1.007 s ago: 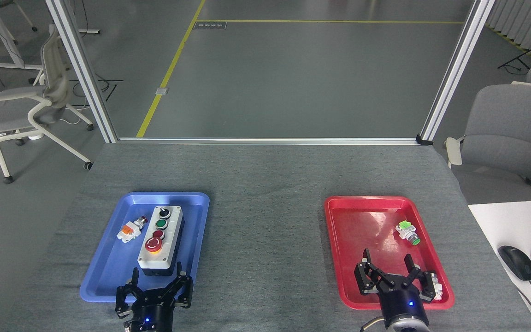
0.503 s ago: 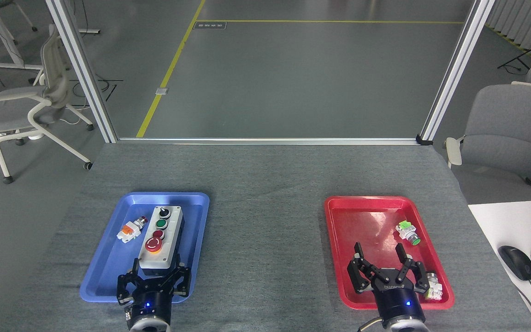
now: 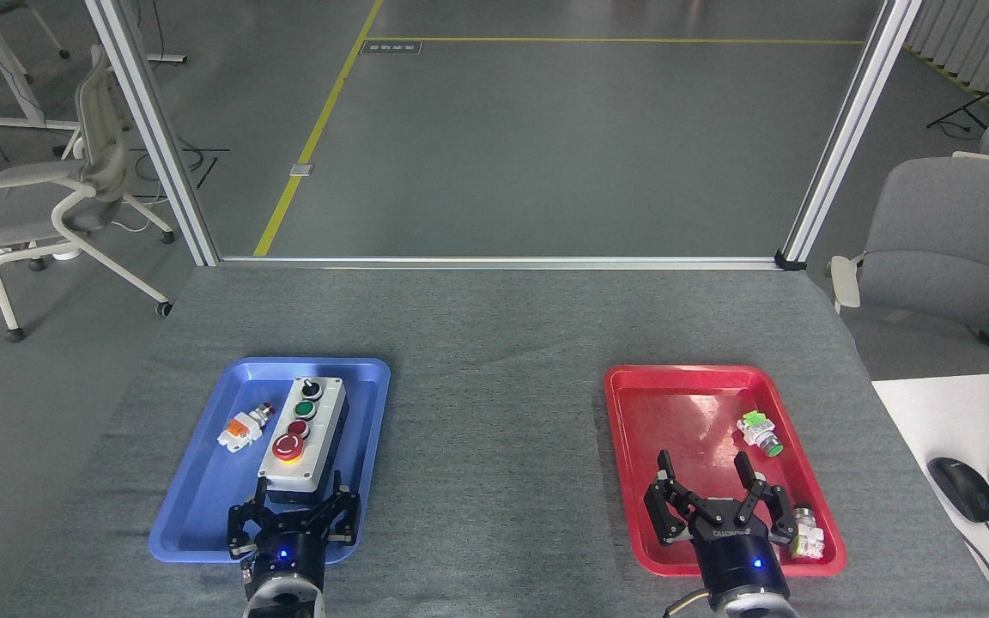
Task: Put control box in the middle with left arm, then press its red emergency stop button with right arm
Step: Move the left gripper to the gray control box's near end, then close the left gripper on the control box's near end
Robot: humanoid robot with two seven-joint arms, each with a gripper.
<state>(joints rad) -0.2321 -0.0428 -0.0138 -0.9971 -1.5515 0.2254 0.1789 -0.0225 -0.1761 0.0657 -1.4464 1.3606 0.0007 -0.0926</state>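
Observation:
The light-grey control box (image 3: 324, 419) lies lengthwise in the blue tray (image 3: 203, 489), slightly turned, its black knob at the far end. Its red emergency stop button (image 3: 287, 446) is the big mushroom cap nearest me. My left gripper (image 3: 301, 491) is open at the box's near end, one finger on each side of it; I cannot tell whether they touch it. My right gripper (image 3: 704, 465) is open over the near part of the red tray (image 3: 675, 399), holding nothing. The middle (image 3: 494, 446) is bare grey woven tabletop between the trays.
A loose orange-and-white switch (image 3: 241, 427) lies left of the box in the blue tray. A green-capped part (image 3: 759, 432) and a silver-and-white part (image 3: 806, 532) lie in the red tray. A white desk (image 3: 958, 421) with a mouse (image 3: 962, 487) stands at the right.
My left gripper moved forward until its fingers flank the box's near end, and the box shifted slightly away and turned. My right gripper drew a little left and up over the red tray.

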